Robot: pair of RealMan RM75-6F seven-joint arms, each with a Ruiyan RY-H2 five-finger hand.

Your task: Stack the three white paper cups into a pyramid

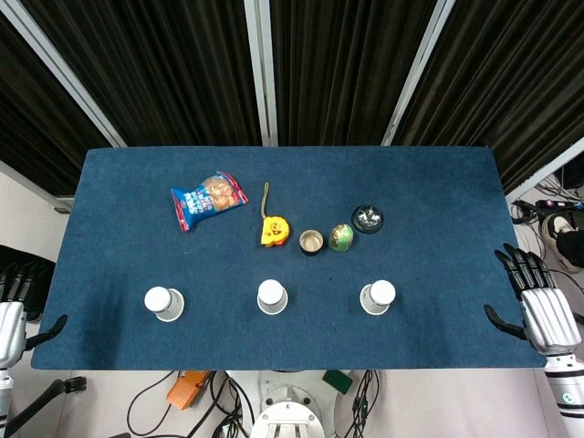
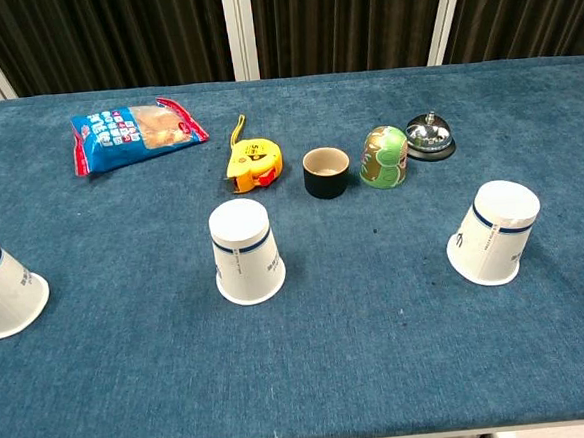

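a dark blue felt-like tabletop [image 2: 313, 378] stands before black pleated curtains [image 1: 347, 64] with pale vertical posts. nearest, three white paper cups sit upside down in one row, well apart, none stacked: the left cup [image 2: 4, 287], the middle cup [image 2: 245, 252] and the right cup [image 2: 494, 232], each tapered with a thin blue band. at the table's near corners, off its edges, the left hand [image 1: 11, 319] and the right hand [image 1: 540, 306] hold nothing, fingers spread. farther back lie one yellow tape measure [image 2: 252, 164], one small black round cup with tan inside [image 2: 326, 171], one green egg-shaped object [image 2: 383, 157], one shiny metal call bell on a black base [image 2: 430, 135], and one crinkled blue snack bag [image 2: 134, 132].
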